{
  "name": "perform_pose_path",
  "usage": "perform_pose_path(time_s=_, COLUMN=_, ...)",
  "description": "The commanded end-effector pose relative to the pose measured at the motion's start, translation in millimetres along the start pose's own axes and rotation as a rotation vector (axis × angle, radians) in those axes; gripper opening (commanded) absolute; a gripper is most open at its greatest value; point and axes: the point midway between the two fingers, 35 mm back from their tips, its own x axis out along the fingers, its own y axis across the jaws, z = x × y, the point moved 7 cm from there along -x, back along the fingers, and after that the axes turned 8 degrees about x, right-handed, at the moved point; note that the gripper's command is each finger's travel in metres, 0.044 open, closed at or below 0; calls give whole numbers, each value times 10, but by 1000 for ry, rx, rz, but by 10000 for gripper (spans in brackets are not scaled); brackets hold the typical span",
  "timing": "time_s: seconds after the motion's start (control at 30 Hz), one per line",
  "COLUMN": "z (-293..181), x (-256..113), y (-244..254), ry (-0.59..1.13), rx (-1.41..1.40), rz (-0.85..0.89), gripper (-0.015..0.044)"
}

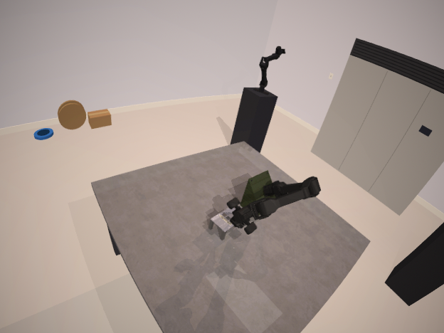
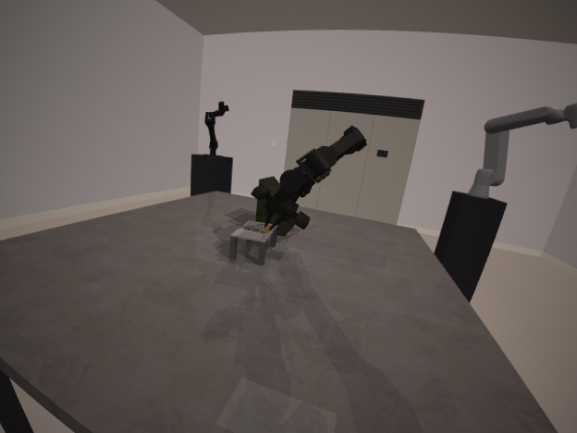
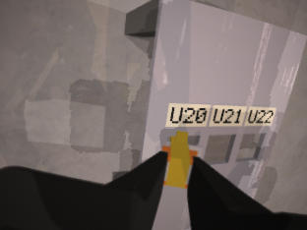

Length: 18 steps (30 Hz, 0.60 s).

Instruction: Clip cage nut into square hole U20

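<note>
In the wrist view, two dark fingers reach in from the lower left and lower right of the frame and are clamped on a small yellow cage nut (image 3: pixel 179 162) (image 2: pixel 266 228) with orange edges. The nut is seen just below the centre of the frame, over the square hole marked U20 (image 3: pixel 192 140), and part of that hole is covered by it. Whether its wings are inside the hole cannot be told.

The hole is cut in a pale grey rail plate (image 3: pixel 212 59) (image 1: pixel 220 220) (image 2: pixel 250 235). Above the hole a cream label (image 3: pixel 188 115) is printed with U20 in black. To its right, labels reading U21 (image 3: pixel 226 116) and U22 (image 3: pixel 261 116) are set in the same row, each with a square opening beneath it.

In the exterior view, the plate is held up by short grey legs on a wide, mottled grey table (image 2: pixel 298 335) (image 1: pixel 171 201), left of the centre of the frame. The black robot arm (image 2: pixel 321 160) (image 1: pixel 287 197) is slanted down to it from the upper right. A dark green block (image 2: pixel 267 186) (image 1: pixel 258 184) is seen behind the plate, partly hidden by the arm.

In the top view, a second black arm (image 1: pixel 263 71) (image 2: pixel 212 130) is mounted on a dark pedestal (image 1: pixel 252 118) (image 2: pixel 211 174) beyond the table's far corner. At the left of the frame, a blue ring (image 1: pixel 36 136), a round brown object (image 1: pixel 72 115) and a brown box (image 1: pixel 100 119) are placed near the wall.
</note>
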Motion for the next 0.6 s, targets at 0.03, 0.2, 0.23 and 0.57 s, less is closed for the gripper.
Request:
perform_pose_path(time_s=0.03, z=0, x=-6, y=7, ry=-5, rx=4, rz=-13, gripper=36)
perform_pose_path(time_s=0.2, z=-2, x=-6, y=20, ry=-7, rx=4, rz=-22, gripper=36)
perform_pose_path(time_s=0.23, z=-2, x=-6, y=21, ry=-7, rx=4, rz=-22, gripper=36)
perform_pose_path(time_s=0.57, z=0, x=-4, y=5, ry=-4, rx=4, rz=-5, gripper=36)
